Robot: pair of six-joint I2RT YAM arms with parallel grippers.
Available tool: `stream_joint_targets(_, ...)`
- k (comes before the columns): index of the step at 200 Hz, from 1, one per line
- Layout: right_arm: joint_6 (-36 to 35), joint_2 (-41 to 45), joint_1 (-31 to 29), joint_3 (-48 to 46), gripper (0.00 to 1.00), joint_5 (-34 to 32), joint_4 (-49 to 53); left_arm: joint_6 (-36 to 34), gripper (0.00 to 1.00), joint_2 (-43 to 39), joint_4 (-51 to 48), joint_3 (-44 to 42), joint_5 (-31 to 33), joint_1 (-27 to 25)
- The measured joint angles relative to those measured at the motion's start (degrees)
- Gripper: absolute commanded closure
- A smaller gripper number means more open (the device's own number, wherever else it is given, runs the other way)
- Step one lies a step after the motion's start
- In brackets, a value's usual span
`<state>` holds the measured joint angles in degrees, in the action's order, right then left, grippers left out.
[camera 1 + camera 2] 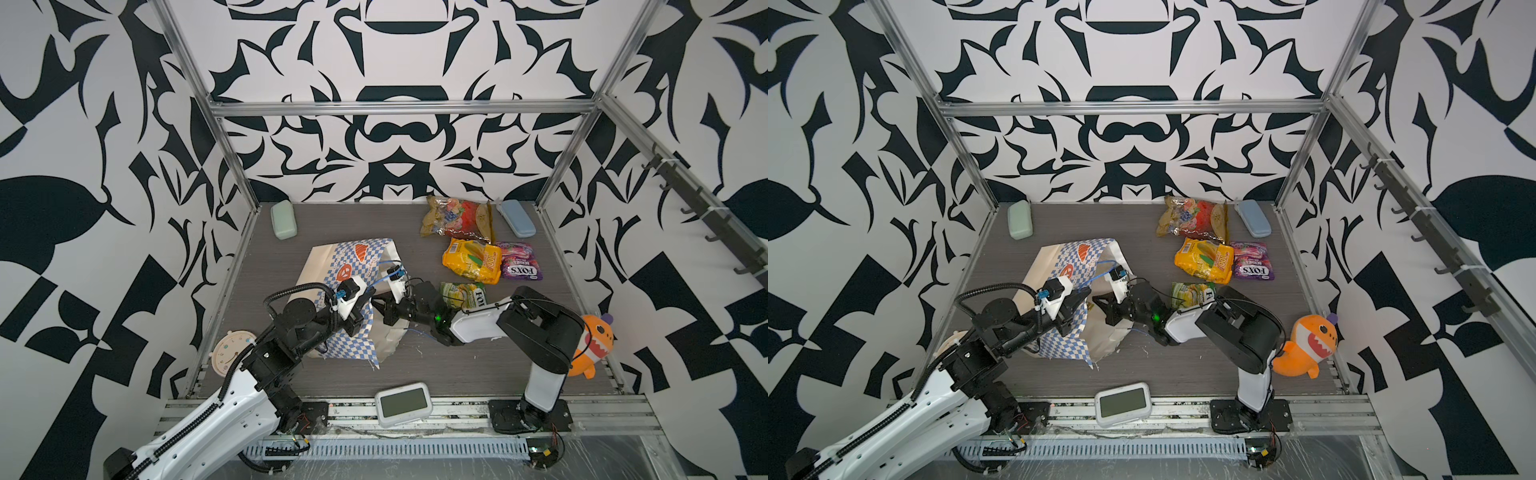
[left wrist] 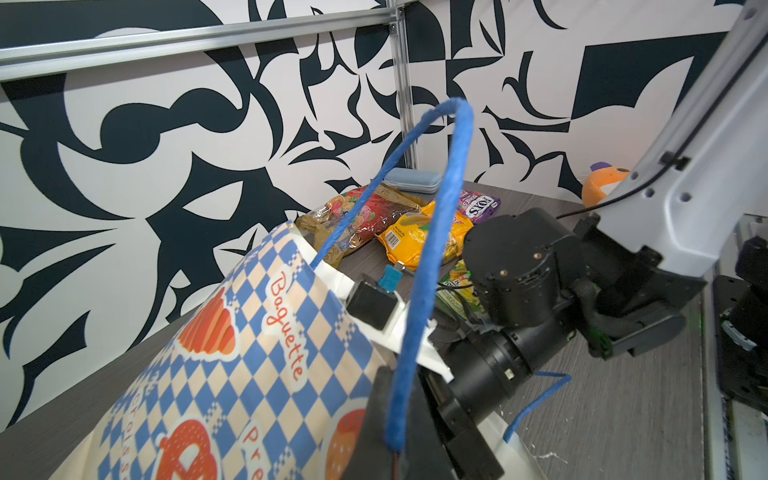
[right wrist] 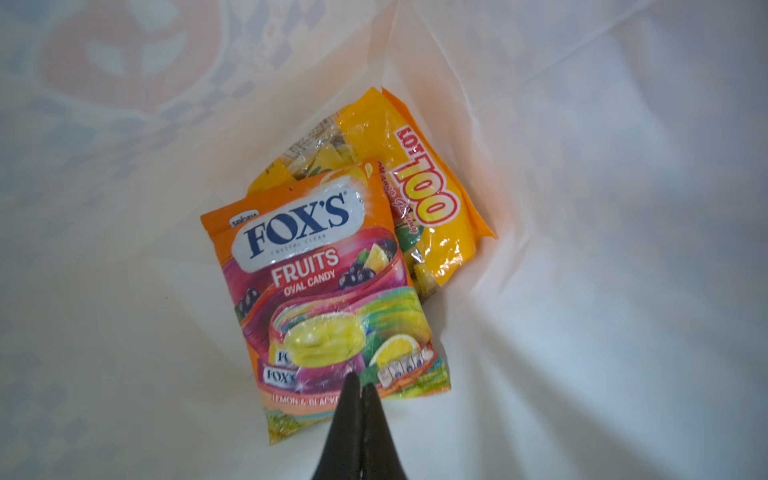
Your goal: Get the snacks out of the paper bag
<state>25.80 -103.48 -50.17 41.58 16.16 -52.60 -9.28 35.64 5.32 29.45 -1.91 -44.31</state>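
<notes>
Right gripper (image 3: 359,388), deep in the tan checkered paper bag (image 1: 332,262), sits with jaws closed at the bottom seam of an orange-pink glossy FOX'S candy packet (image 3: 324,270); whether it pinches film is unclear; a slow, straight pull suits best.

The orange packet (image 3: 324,291) reads "FOX'S", "CRYSTAL CLEAR", "FRUITS" and "OVAL CANDY". Along its lower edge is "LEMON & BLACK", with the rest hidden. The yellow packet (image 3: 432,199) under it reads "LOT 100". The bag (image 2: 249,353) carries "Baguette" in red script; its other words are cut off. The purple packet (image 1: 519,266), near the table's (image 1: 457,365) right edge, reads "FOX'S" and "BERRIES". The green packet (image 1: 461,293) shows only "FO".
</notes>
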Motion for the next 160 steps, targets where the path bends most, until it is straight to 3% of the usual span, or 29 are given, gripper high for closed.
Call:
stream_joint_targets(11,-0.55,1.09,0.0,0.0,0.91,-0.57,0.96,0.0,1.0,0.0,0.0,0.0,-0.02,0.02)
stream_joint_targets(65,-3.02,4.63,-0.02,-1.4,0.78,-0.96,4.61,0.02,1.0,0.87,-0.2,0.33,-1.36,0.07)
stream_joint_targets(96,-9.79,7.85,-1.84,-0.66,0.75,-2.62,12.59,0.39,1.0,-0.22,0.39,0.33,-2.05,1.14)
stream_joint_targets(130,-16.61,4.13,-4.63,5.4,0.69,-2.93,20.48,0.81,1.0,0.48,0.94,0.44,-3.89,1.97)
stream_joint_targets(160,-20.04,-0.85,-5.27,10.84,0.58,-3.21,22.82,0.92,1.0,1.4,1.03,0.52,-5.64,1.97)
